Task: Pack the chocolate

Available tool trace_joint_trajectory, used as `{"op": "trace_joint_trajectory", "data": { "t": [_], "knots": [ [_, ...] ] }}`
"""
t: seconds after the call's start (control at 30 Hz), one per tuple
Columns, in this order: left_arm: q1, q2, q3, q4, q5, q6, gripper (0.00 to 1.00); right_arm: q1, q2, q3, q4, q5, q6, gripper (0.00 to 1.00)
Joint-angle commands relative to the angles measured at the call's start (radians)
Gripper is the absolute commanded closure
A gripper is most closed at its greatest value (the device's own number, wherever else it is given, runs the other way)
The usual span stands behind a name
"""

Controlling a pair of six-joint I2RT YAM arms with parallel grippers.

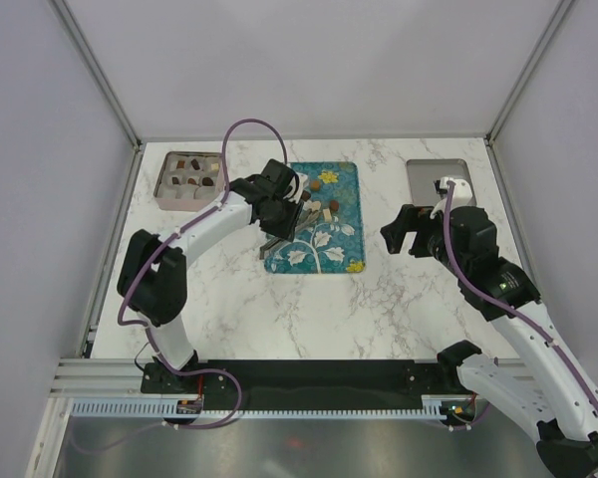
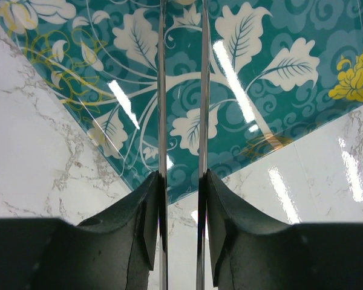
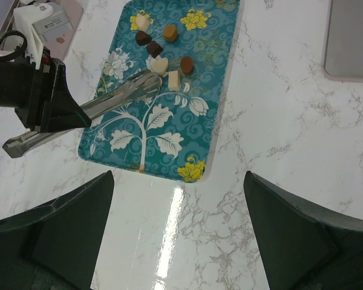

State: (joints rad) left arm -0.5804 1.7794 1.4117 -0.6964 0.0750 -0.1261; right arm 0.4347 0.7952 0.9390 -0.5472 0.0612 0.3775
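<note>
Spanning the whole view, the marble worktop [image 1: 239, 319] carries a teal tray [image 1: 344, 214] with white leaf and yellow flower prints at its middle. At the far left stands an open pink box [image 1: 162, 179] with several brown and cream pieces already in it. At the far right lies a flat grey plate [image 1: 429, 174]. The right fingers [image 3: 66, 223] are spread wide and hold nothing, over bare worktop to the right of the tray. The left fingers [image 2: 139, 223] are pinched narrow on the handle end of metal tongs [image 3: 121, 94], which slant over the tray. The tong tips sit just beside a cream heart; whether they touch it I cannot tell. The loose chocolate [image 3: 187, 64], seven pieces, is clustered at the tray's far end.
</note>
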Motion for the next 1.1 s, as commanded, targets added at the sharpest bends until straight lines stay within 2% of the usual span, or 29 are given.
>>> {"op": "trace_joint_trajectory", "data": {
  "t": [0.0, 0.4, 0.6, 0.63, 0.8, 1.07],
  "knots": [
    [-0.004, -0.04, 0.067, -0.066, -0.052, -0.026, 0.7, -0.001, -0.019, 0.017, 0.006, 0.014, -0.002, 0.03],
    [0.037, -0.124, 0.202, -0.204, -0.121, -0.072, 0.73, -0.001, -0.03, 0.015, 0.004, 0.008, 0.0, 0.03],
    [0.249, -0.164, 0.248, -0.222, -0.115, -0.07, 0.73, -0.001, -0.037, 0.012, 0.006, 0.002, -0.005, 0.03],
    [0.313, -0.167, 0.257, -0.226, -0.109, -0.069, 0.73, -0.001, -0.037, 0.012, 0.004, 0.002, -0.006, 0.03],
    [0.467, -0.169, 0.259, -0.224, -0.096, -0.064, 0.72, -0.002, -0.034, 0.012, 0.007, 0.003, -0.014, 0.03],
    [0.53, -0.109, 0.257, -0.219, -0.118, -0.073, 0.72, -0.001, -0.022, 0.014, 0.013, 0.0, -0.014, 0.03]
  ]
}}
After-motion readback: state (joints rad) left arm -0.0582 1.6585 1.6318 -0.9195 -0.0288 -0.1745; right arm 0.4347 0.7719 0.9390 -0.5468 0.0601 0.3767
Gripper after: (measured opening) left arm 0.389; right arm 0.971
